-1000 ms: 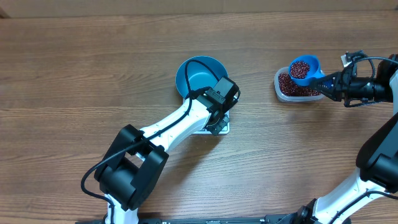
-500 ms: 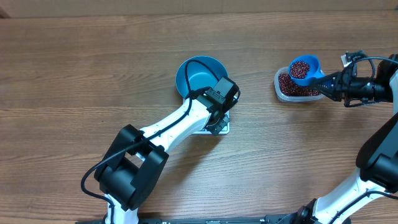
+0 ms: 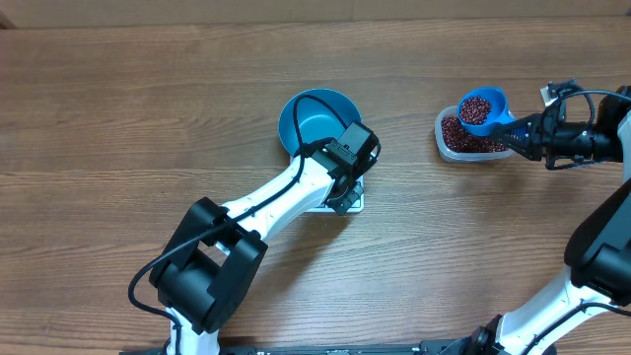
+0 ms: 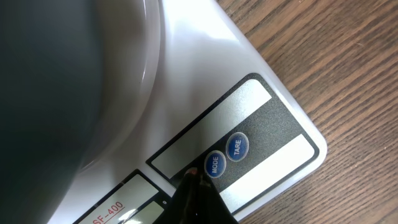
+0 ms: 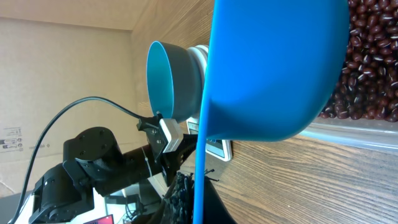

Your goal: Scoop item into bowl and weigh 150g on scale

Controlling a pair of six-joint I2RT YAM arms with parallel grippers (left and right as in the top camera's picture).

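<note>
The teal bowl (image 3: 314,118) stands on the white scale (image 3: 353,205), and its inside looks bare. My left gripper (image 3: 343,193) is shut, and its tip (image 4: 193,176) rests on the scale's button panel (image 4: 261,134) just left of the MODE button (image 4: 215,164). Out at the right, my right gripper (image 3: 537,134) is shut on the handle (image 5: 199,168) of a bright blue scoop (image 3: 483,109). Red-brown beans (image 3: 477,108) fill the scoop, which hangs over the tub. The right wrist view shows the scoop's underside (image 5: 273,62).
A clear plastic tub (image 3: 454,146) holding more beans (image 5: 367,62) sits at the right under the scoop. The left arm (image 3: 266,212) reaches diagonally from the bottom left up to the scale. Bare wooden tabletop (image 3: 148,99) surrounds everything.
</note>
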